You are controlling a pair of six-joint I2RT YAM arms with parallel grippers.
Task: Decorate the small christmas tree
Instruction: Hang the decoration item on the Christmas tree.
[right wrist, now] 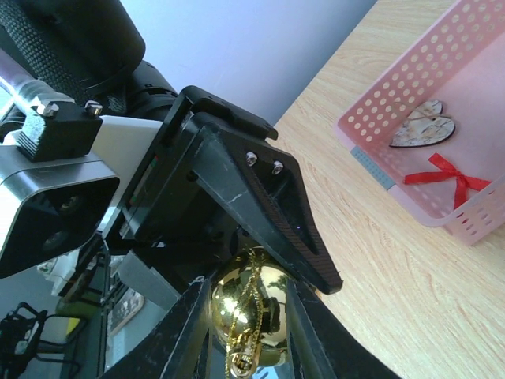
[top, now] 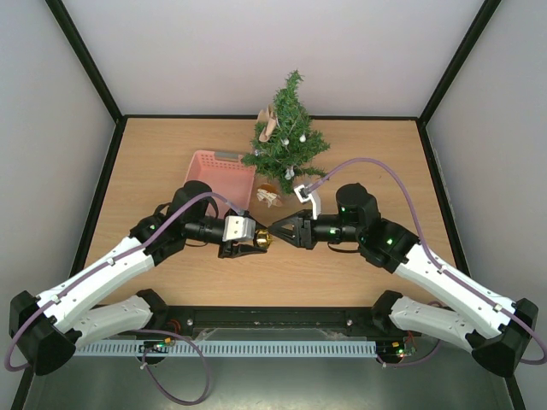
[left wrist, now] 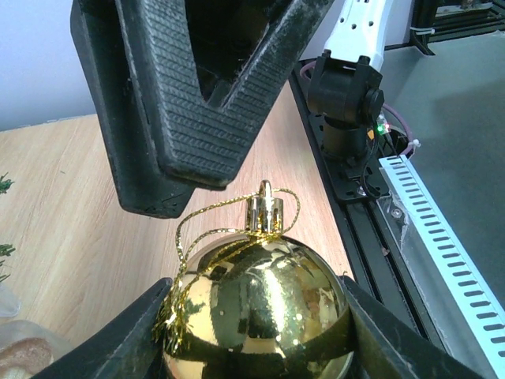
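Looking down from the top camera, I see the small christmas tree [top: 287, 141] standing upright at the far edge of the worktop [top: 154, 162], about midway across. A few little silver balls hang in its branches. A pink basket [top: 218, 157] sits just to its left, close to the lower branches. My right wrist camera shows a wooden heart [right wrist: 422, 125] and a red bow [right wrist: 448, 175] lying inside it.

Both arms meet nearer to me, in front of the tree and well apart from it. My left pincer [top: 256, 243] grips a gold bauble [left wrist: 256, 308], with one finger pressed to each side of the ball. The bauble's cap [left wrist: 266, 212] and thin gold hanging cord [left wrist: 207, 215] point towards the other arm.

My right pincer [top: 279, 232] faces it tip to tip. Its ribbed fingers [left wrist: 201, 118] hover just over the cap, parted only narrowly. I can't see them pinching the cord or touching the ball. From the right wrist view the bauble shows between my own two fingers, with the left pincer's finger lying over its top.
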